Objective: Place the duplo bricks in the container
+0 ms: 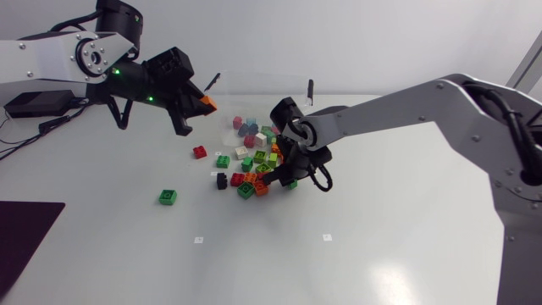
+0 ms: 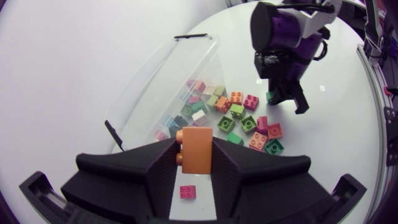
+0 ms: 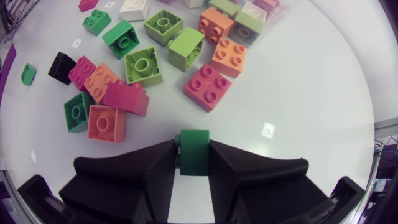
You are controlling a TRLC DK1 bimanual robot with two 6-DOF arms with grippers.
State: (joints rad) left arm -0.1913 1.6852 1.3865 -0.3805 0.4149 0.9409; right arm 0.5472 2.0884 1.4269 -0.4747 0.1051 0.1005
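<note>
My left gripper [image 1: 196,112] hangs above the table, left of the clear plastic container [image 1: 258,100], shut on an orange duplo brick [image 2: 196,149]. The container [image 2: 165,84] holds several bricks [image 2: 198,99] in pink, blue and pale green. My right gripper [image 1: 286,176] is low at the right edge of the brick pile [image 1: 254,169], shut on a dark green brick [image 3: 194,152]. Ahead of its fingers lie a red brick [image 3: 208,87], an orange brick [image 3: 229,57] and several green bricks [image 3: 144,65]. The right gripper [image 2: 287,93] also shows in the left wrist view beyond the pile.
Stray bricks lie left of the pile: a green brick [image 1: 168,196], a red brick [image 1: 199,152] and a black brick [image 1: 222,180]. A small pink brick [image 2: 187,192] sits on the table under my left gripper. A dark mat [image 1: 21,229] lies at the front left.
</note>
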